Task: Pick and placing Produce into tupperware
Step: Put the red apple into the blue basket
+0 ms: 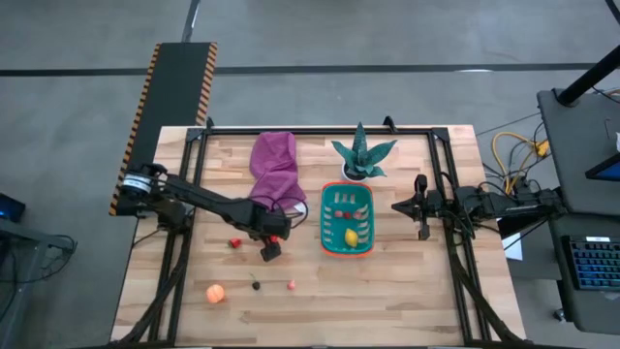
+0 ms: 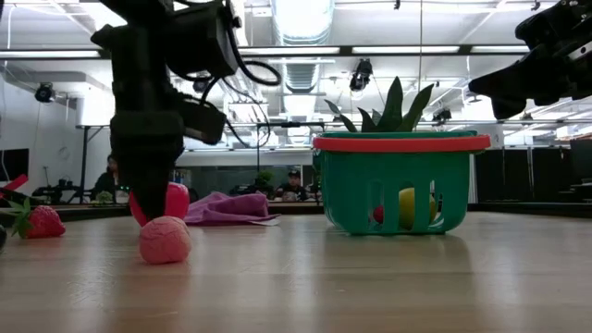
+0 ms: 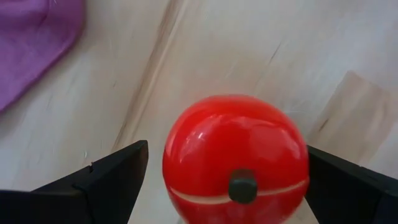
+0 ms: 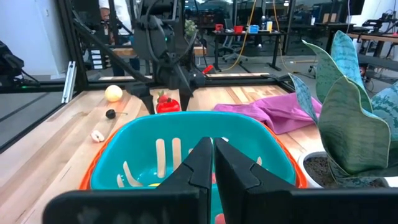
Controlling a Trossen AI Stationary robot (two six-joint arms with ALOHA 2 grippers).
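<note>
My left gripper (image 1: pixel 270 247) (image 3: pixel 227 149) is open, tilted down over a shiny red fruit (image 3: pixel 236 155) with a dark stem. One finger stands on each side of the fruit. The fruit sits left of the teal basket (image 1: pixel 325 218), which holds a yellow lemon (image 1: pixel 351 236) and small red pieces. On the table lie an orange ball (image 1: pixel 215 293), a dark piece (image 1: pixel 256 285), a pink piece (image 1: pixel 291 284) and a strawberry (image 1: pixel 234 242). My right gripper (image 1: pixel 395 206) (image 4: pixel 213 155) is shut and hovers right of the basket. My left gripper has its fingers on either side of the red fruit, slanting down from the table's left. A gap shows between one finger (image 3: pixel 124 165) and the fruit. The other finger (image 3: pixel 336 171) lies at the fruit's edge, and I cannot tell whether it touches.
A purple cloth (image 1: pixel 276 170) lies on the far side of my left gripper. A green spiky plant in a white pot (image 1: pixel 360 157) stands just beyond the basket. Bare wood runs along the table's near edge and right of the basket.
</note>
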